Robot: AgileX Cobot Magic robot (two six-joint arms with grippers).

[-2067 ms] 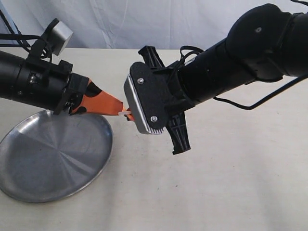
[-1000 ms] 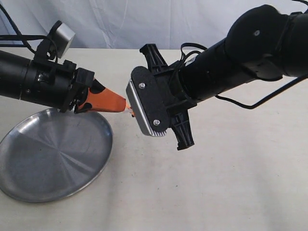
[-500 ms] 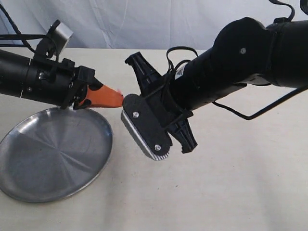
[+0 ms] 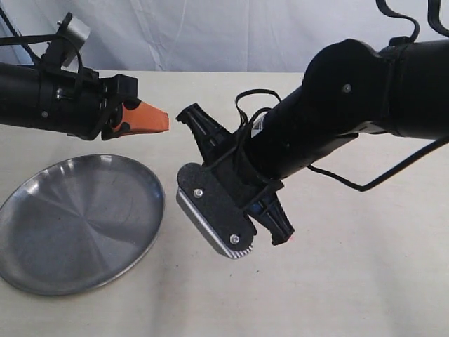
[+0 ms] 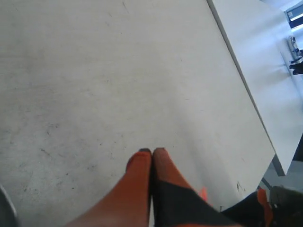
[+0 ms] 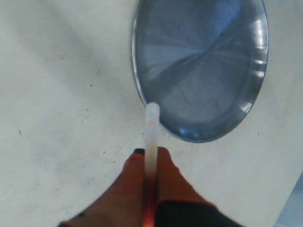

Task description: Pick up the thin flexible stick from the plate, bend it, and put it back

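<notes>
The thin flexible stick (image 6: 151, 137) is pinched between the orange fingers of my right gripper (image 6: 150, 152). Its whitish tip pokes past the fingertips and points at the rim of the plate (image 6: 203, 61); its red-orange part runs back between the fingers. In the exterior view the right gripper's jaws are hidden behind its wrist camera block (image 4: 214, 210), to the right of the plate (image 4: 77, 225). The plate lies bare on the table. My left gripper (image 4: 160, 121) hovers above the plate's far edge, shut with nothing between its fingertips (image 5: 151, 152).
The beige table (image 4: 351, 281) spreads to the right and front of the right arm. Its far edge (image 5: 236, 71) shows in the left wrist view, with a white backdrop (image 4: 231, 35) behind it. Black cables (image 4: 365, 179) hang from the right arm.
My left gripper has pulled back up and to the left, away from the right gripper, and now holds nothing. The right arm has swung down towards the table with the stick.
</notes>
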